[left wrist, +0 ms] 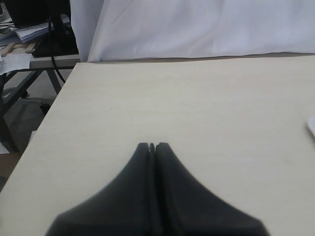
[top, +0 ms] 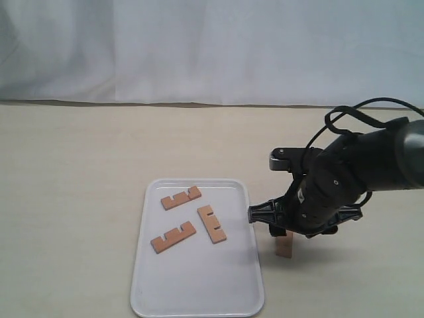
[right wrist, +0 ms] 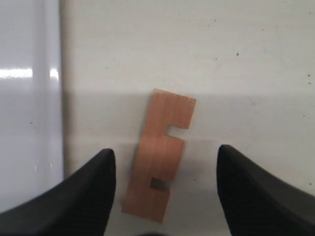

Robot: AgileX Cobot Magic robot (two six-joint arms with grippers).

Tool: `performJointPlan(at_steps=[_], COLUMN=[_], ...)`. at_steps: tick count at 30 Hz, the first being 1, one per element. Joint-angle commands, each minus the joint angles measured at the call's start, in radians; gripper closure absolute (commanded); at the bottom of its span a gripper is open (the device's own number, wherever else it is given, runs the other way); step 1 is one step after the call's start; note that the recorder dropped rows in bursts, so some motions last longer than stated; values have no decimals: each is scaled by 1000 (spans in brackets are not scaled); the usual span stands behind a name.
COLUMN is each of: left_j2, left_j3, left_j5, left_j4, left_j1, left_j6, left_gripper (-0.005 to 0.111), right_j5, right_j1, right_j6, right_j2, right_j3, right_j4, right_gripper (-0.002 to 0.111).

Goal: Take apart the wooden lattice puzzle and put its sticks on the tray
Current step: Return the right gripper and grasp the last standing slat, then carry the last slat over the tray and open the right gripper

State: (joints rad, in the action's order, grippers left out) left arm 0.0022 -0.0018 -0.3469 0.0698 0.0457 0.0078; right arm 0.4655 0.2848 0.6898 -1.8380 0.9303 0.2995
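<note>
Three notched wooden sticks (top: 181, 197), (top: 211, 224), (top: 173, 237) lie flat and apart on the white tray (top: 199, 291). No assembled lattice puzzle shows. A fourth stick (right wrist: 158, 153) lies on the table just right of the tray, its end visible under the right arm (top: 283, 248). My right gripper (right wrist: 165, 160) hangs open directly over this stick, one finger on each side, not touching it. The tray's rim (right wrist: 29, 98) runs beside it. My left gripper (left wrist: 153, 145) is shut with nothing in it, over bare table, out of the exterior view.
The tray's right rim lies close to the loose stick. A white cloth backdrop (top: 212, 46) stands behind the table. In the left wrist view the table's edge (left wrist: 44, 128) and cluttered furniture (left wrist: 24, 39) show beyond it.
</note>
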Motion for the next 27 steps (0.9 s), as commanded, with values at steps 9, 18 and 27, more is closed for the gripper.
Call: performJointPlan(at_steps=[9,18,27], left_j2=[-2,-2,-2], left_j3=[2,2,2], left_j5=[16,16,16], left_j4=[-1,-1,-1], left_j1=[0,0,0], left_j6=[-1,-1,-1], left_gripper=[107,107,107], right_j5=[-51,-56,-17], right_j1=[-3,-3,3], right_j6=[6,6,-6], right_j2=[-78,-79,68], right_j3=[-7,-12,34], right_j4=[-15,1,41], right_gripper=[53,104,104])
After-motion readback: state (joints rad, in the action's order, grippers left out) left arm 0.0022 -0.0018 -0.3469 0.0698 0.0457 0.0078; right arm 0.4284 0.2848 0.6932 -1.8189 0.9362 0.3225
